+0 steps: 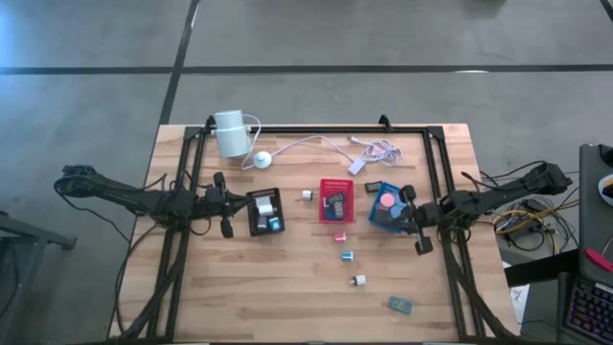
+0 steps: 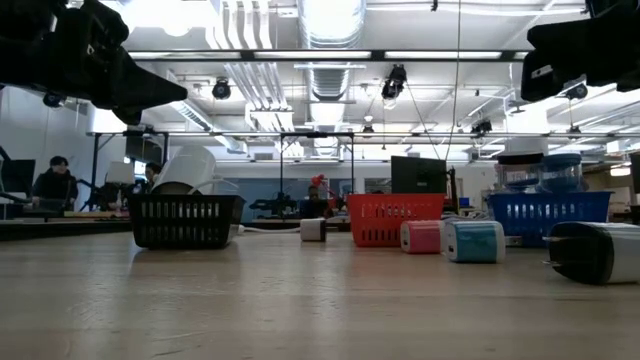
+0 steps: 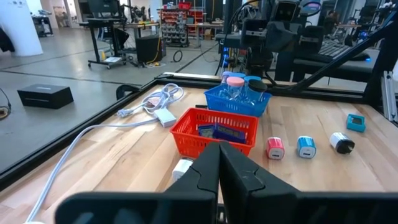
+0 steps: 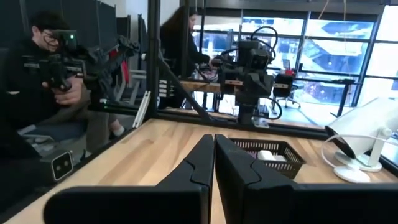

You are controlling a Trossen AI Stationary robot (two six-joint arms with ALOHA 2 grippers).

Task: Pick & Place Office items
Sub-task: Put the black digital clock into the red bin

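Both arms hang above the table with nothing held. My left gripper (image 1: 238, 203) (image 3: 219, 146) is shut just left of the black tray (image 1: 252, 228), which holds a white and a blue piece. My right gripper (image 1: 404, 218) (image 4: 213, 138) is shut at the right rim of the blue tray (image 1: 372, 188), which holds a pink disc (image 1: 386, 201). The red tray (image 1: 335, 218) between them holds dark clips. Loose items lie on the wood: a white block (image 1: 306, 195), a pink block (image 1: 339, 236), a blue block (image 1: 347, 255), a white-and-dark block (image 1: 358, 281) and a teal piece (image 1: 400, 305).
A white cylinder device (image 1: 230, 132) on a round foot stands at the far left, and its white cable (image 1: 326, 146) runs toward the far middle. A black frame (image 1: 316, 128) borders the wooden table. People sit and stand in the room beyond the table.
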